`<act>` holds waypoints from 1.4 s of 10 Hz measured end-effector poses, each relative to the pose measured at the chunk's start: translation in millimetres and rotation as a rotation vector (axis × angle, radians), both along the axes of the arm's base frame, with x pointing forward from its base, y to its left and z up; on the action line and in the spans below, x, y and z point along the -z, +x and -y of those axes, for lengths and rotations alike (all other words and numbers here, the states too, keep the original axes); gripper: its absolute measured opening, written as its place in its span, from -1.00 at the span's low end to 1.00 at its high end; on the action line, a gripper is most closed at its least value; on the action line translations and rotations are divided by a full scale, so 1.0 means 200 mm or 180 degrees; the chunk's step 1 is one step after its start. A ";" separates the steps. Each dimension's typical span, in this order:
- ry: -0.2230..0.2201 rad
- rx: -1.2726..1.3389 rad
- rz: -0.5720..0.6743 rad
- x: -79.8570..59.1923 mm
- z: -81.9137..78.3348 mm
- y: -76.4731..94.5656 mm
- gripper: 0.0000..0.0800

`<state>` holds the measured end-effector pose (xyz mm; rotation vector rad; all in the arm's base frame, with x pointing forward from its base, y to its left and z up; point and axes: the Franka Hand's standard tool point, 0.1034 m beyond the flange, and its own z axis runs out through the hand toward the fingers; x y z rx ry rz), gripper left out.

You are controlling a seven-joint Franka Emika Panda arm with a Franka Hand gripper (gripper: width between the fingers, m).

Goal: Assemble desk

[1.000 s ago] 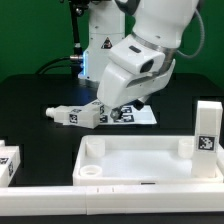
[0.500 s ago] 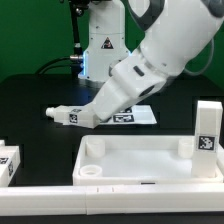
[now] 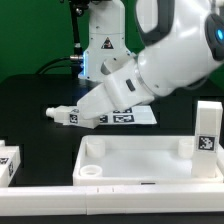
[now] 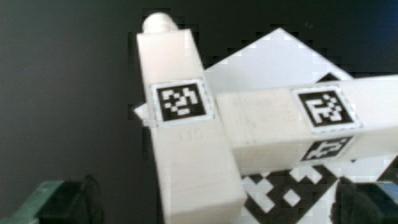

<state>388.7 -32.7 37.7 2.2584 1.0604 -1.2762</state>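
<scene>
The white tabletop panel lies rim-up at the front, with round sockets in its corners. Two tagged white legs lie close together on the black table behind it. One leg runs lengthways between my fingers, and a second leg lies against its side. My gripper is tilted low over them and open. Its dark fingers stand clear on either side of the first leg. A third leg stands upright at the exterior view's right.
The marker board lies flat under and behind the legs. More tagged white parts sit at the exterior view's left edge. A long white rail runs along the front. The robot base stands at the back.
The arm has swung and tilted, so the hand now slants down toward the lying legs from the exterior view's right. The legs and the panel have not moved.
</scene>
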 end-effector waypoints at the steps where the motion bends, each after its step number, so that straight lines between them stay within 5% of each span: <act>1: 0.0028 -0.0008 0.0032 0.02 0.00 0.01 0.62; 9: 0.0067 -0.0042 -0.0013 0.14 0.06 -0.11 0.62; 10: 0.0067 -0.0042 -0.0013 0.14 0.06 -0.11 0.33; 11: 0.0067 -0.0042 -0.0013 0.14 0.06 -0.11 0.33; 12: 0.0067 -0.0042 -0.0013 0.14 0.06 -0.11 -0.16; 14: 0.0064 -0.0040 -0.0007 0.14 0.06 -0.10 -0.27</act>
